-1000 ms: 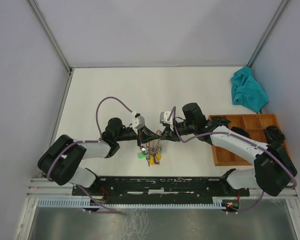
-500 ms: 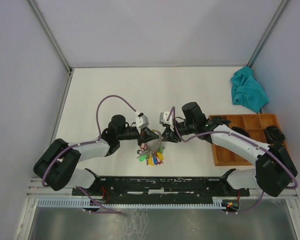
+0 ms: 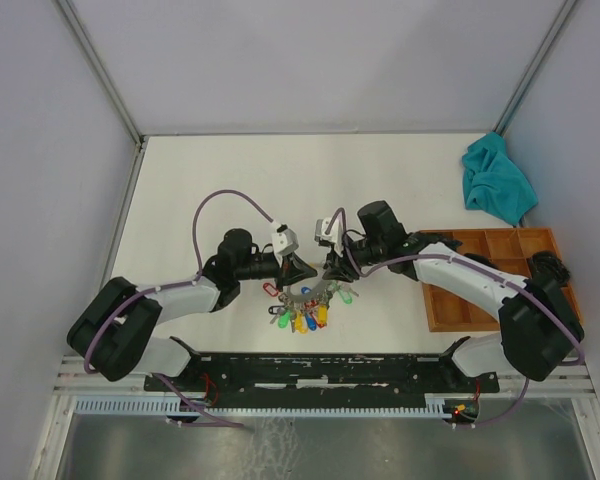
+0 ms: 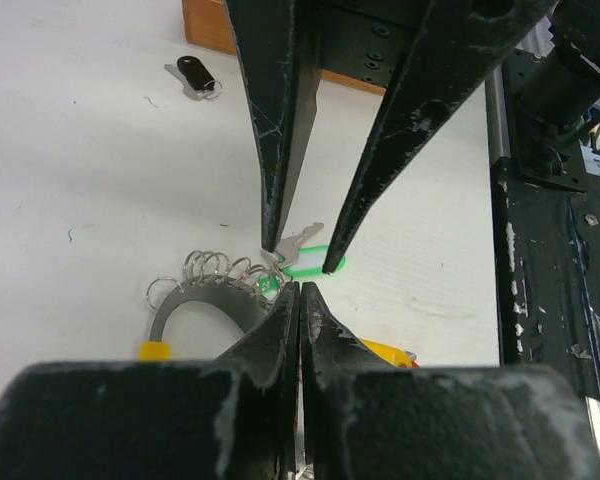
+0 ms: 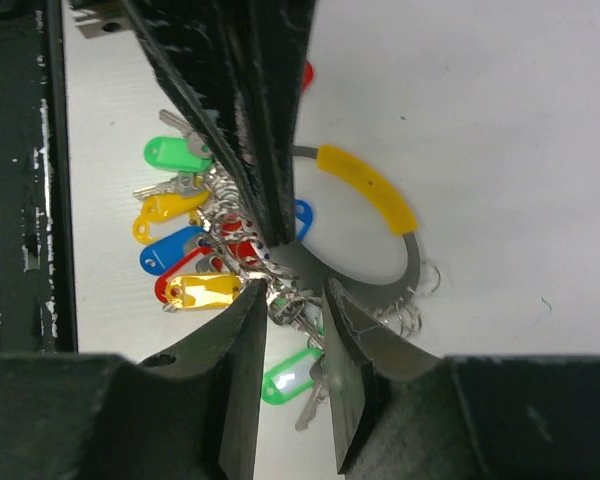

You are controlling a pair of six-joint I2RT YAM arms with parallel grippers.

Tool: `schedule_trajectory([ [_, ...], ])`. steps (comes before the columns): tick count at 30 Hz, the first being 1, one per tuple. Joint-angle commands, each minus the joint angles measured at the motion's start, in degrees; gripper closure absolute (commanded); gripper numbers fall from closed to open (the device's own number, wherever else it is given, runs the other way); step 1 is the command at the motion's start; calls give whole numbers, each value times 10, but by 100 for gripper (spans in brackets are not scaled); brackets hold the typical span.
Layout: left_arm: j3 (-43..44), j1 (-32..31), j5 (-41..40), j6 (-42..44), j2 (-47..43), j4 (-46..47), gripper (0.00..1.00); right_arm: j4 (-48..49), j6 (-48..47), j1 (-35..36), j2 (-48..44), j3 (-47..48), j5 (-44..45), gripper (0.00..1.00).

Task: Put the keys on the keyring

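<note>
Left gripper [image 4: 300, 288] clamps the keyring [image 4: 210, 297]; right gripper [image 4: 300, 258] gapes, so it should straddle the green key [image 5: 285, 382] squarely before squeezing.

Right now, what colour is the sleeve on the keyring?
Yellow sleeve; clearest in right wrist view.

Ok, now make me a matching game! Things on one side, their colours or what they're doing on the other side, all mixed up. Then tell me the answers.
Things:
1. cloth
2. tray
3. left gripper
4. right gripper

Matches:
A. open, either side of a green-tagged key
B. teal
C. pinched shut on the keyring
D. brown wood

Pairs: 1-B, 2-D, 3-C, 4-A.
</note>
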Motion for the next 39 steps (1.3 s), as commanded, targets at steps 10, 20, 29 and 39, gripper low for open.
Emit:
schedule_trajectory([
  [10, 21, -20, -119, -44, 53, 21, 72, -64, 108, -22, 43, 39, 180, 58],
  [20, 133, -61, -208, -5, 165, -80, 67, 3, 214, -51, -19, -29, 328, 50],
  [29, 202, -84, -245, 46, 229, -138, 67, 78, 254, -51, -61, -90, 356, 48],
  [39, 241, -97, -259, 70, 270, -168, 68, 92, 254, -52, -57, -96, 338, 48],
])
